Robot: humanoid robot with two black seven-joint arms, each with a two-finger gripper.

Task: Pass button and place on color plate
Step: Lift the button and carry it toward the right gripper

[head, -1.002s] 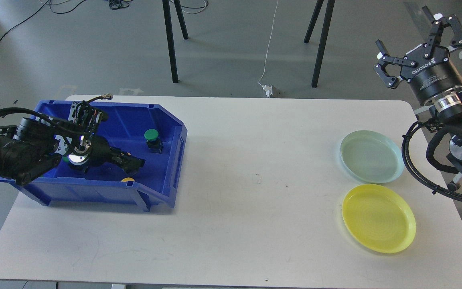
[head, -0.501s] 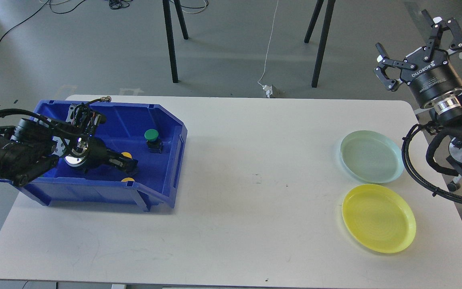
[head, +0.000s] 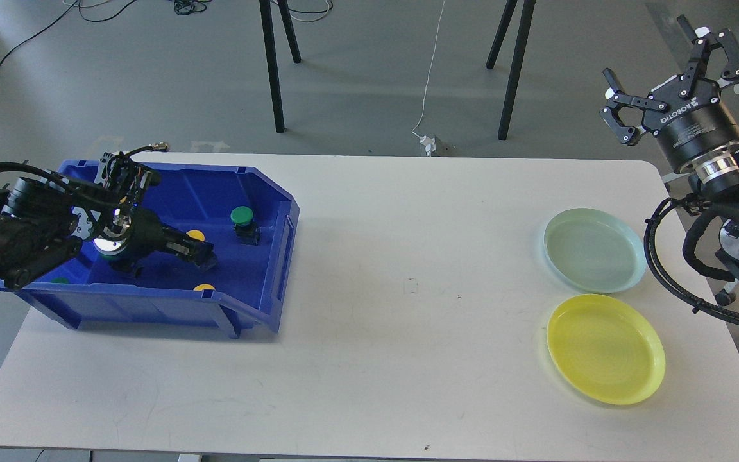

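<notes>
A blue bin (head: 267, 192) on the table's left holds several buttons: a green-capped one (head: 242, 217) on a black base, a yellow one (head: 195, 235), another yellow one (head: 203, 287) by the front wall, and a green one (head: 59, 280) at the left corner. My left gripper (head: 204, 256) reaches low into the bin, just in front of the first yellow button; its fingers look dark and merged, and I cannot tell whether they hold anything. My right gripper (head: 646, 54) is open and empty, raised beyond the table's far right corner. A pale green plate (head: 594, 250) and a yellow plate (head: 605, 350) lie empty at the right.
The white table (head: 408, 333) spans the view. Black stand legs (head: 273, 70) and a white cable with a plug (head: 430, 144) are on the floor behind it. My right arm's cables (head: 664, 269) hang by the table's right edge.
My left gripper has drawn back to the left inside the bin, uncovering a yellow button behind its tip. The right gripper has barely moved; it stays open.
</notes>
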